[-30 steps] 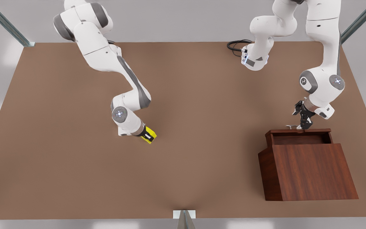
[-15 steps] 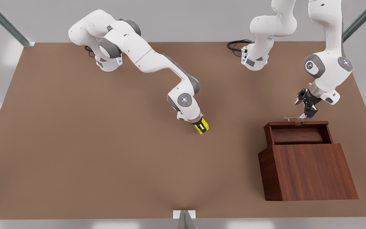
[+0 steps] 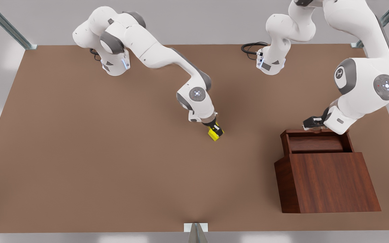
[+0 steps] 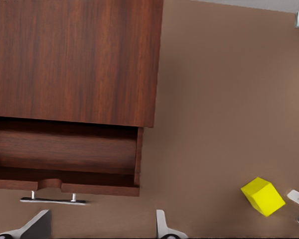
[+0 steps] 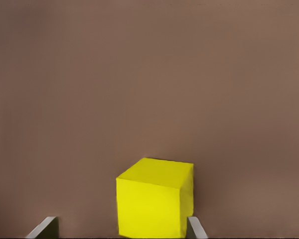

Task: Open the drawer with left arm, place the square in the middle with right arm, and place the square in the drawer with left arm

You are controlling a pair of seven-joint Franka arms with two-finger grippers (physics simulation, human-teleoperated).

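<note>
Cube set mid-desk; handover next.
My right claw (image 3: 216, 131) spread clear of the yellow cube (image 3: 214, 134); left claw (image 3: 311, 123), spread beside the open drawer (image 3: 316, 143), must fetch it.

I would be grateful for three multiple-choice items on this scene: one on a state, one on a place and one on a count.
1. The dark wood-grain drawer is: A shut; B pulled open, empty; C upside down.
2. The small yellow cube sits: A in the drawer; B on the brown tabletop; C in the air.
3. Yellow cubes in sight: A one; B two; C three.
Answers: 1 B, its bare inside shows beside the open left gripper near the silver bar handle. 2 B, it rests on the tabletop just beyond the fingertips of the open right gripper. 3 A, just one is visible.
</note>
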